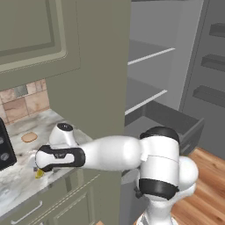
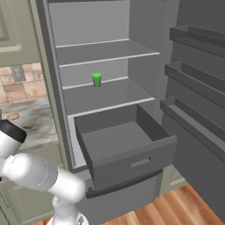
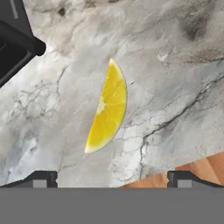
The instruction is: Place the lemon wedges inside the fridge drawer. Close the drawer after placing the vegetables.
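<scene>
One bright yellow lemon wedge (image 3: 108, 109) lies flat on the marble counter (image 3: 175, 65), a little ahead of my gripper (image 3: 111, 180) and centred between its fingers. The jaws stand wide apart, open and empty. From the left base view, my hand (image 1: 48, 158) hangs low over the counter and a sliver of the lemon wedge (image 1: 39, 174) peeks out beneath it. The second wedge is out of view. The dark grey fridge drawer (image 2: 132, 151) is pulled out and empty, also seen as the fridge drawer (image 1: 180, 123) to the right of the arm.
A black microwave (image 3: 15, 41) sits close to the wedge, at the counter's left (image 1: 3, 149). A tan disc (image 1: 29, 137) lies further back. A green cup (image 2: 96, 79) stands on a fridge shelf. The open fridge door's shelves (image 2: 193, 74) are at the right.
</scene>
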